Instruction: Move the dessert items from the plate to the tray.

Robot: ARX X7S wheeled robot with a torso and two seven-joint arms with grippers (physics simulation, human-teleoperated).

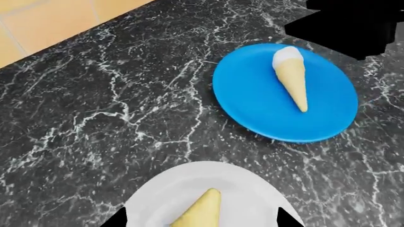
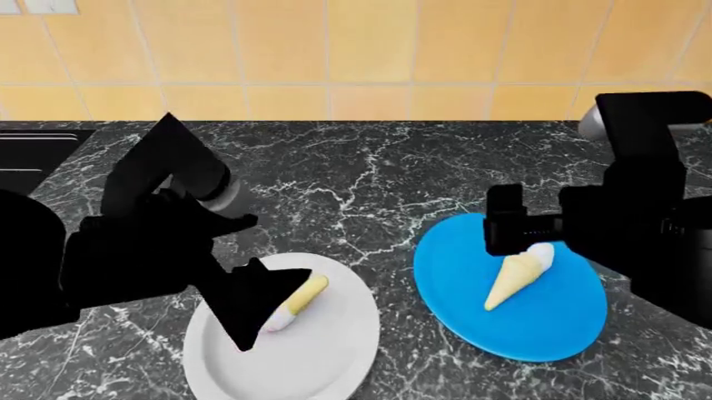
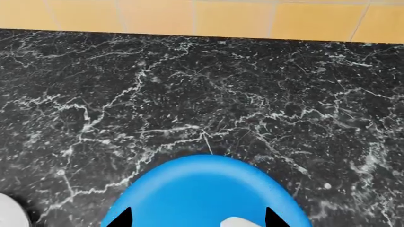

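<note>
A short cone (image 2: 298, 297) with a pink-and-white scoop lies on a white plate (image 2: 323, 358). My left gripper (image 2: 250, 310) hangs just above it, open and empty; in the left wrist view the wafer (image 1: 200, 208) lies between the spread fingertips of the gripper (image 1: 202, 220). A longer cone (image 2: 515, 277) with a white scoop lies on a blue plate (image 2: 556, 325). My right gripper (image 2: 518, 233) is open over its scoop end; the scoop (image 3: 240, 222) shows between the tips of the gripper (image 3: 197, 220). The black tray is out of view.
The plates sit side by side on a black marble counter (image 2: 368, 175), with a tan tiled wall (image 2: 368, 50) behind. The long cone (image 1: 292, 78) and blue plate (image 1: 252, 99) also show in the left wrist view. A dark recess (image 2: 28, 154) lies at the counter's far left.
</note>
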